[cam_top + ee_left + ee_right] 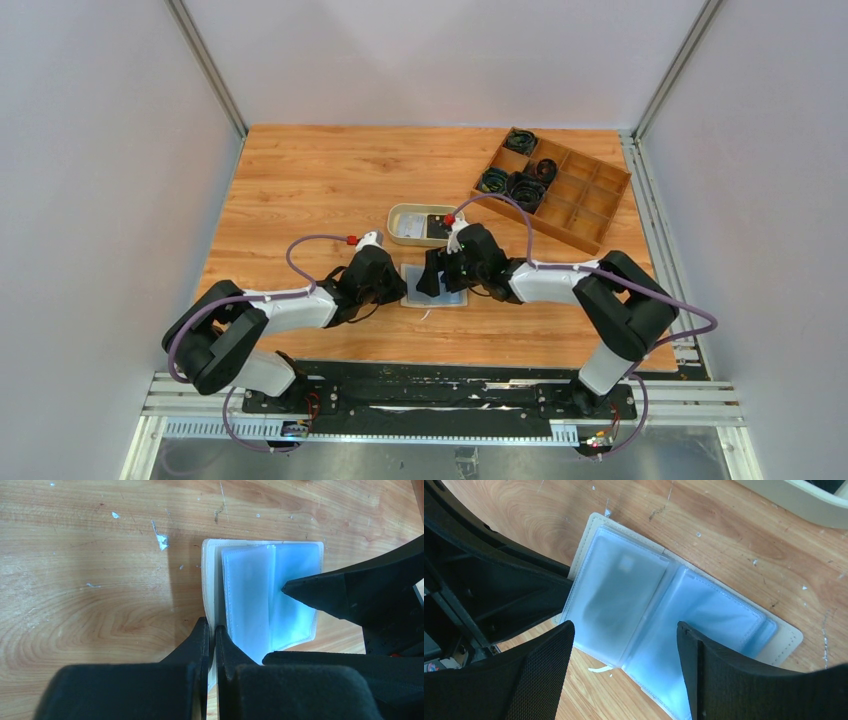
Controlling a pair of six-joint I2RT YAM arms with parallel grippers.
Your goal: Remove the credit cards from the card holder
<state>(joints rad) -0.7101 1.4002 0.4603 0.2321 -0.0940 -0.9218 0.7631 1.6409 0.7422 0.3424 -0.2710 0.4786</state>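
The left gripper (393,289) lies low on the table (300,180), left of centre. Its jaws are pinched together on the cream left edge of the card holder (456,297); in the left wrist view a strip of that edge shows between the fingers (200,640).

The holder (250,595) lies open and flat on the wood near the table's middle, between the two grippers, with its clear plastic sleeves facing up. In the right wrist view a pale blue-grey card (616,595) sits inside the left sleeve, and the right sleeve looks pale blue too; how many cards are inside cannot be told.

The right gripper (621,642) hangs over the holder (704,605) with its jaws spread wide and nothing between them. In the left wrist view one finger tip (290,587) points at the sleeves' centre fold.

Just beyond the holder is a beige dish (405,225). Far right at the back stands a wooden tray (590,215) with dark coiled items in some compartments.
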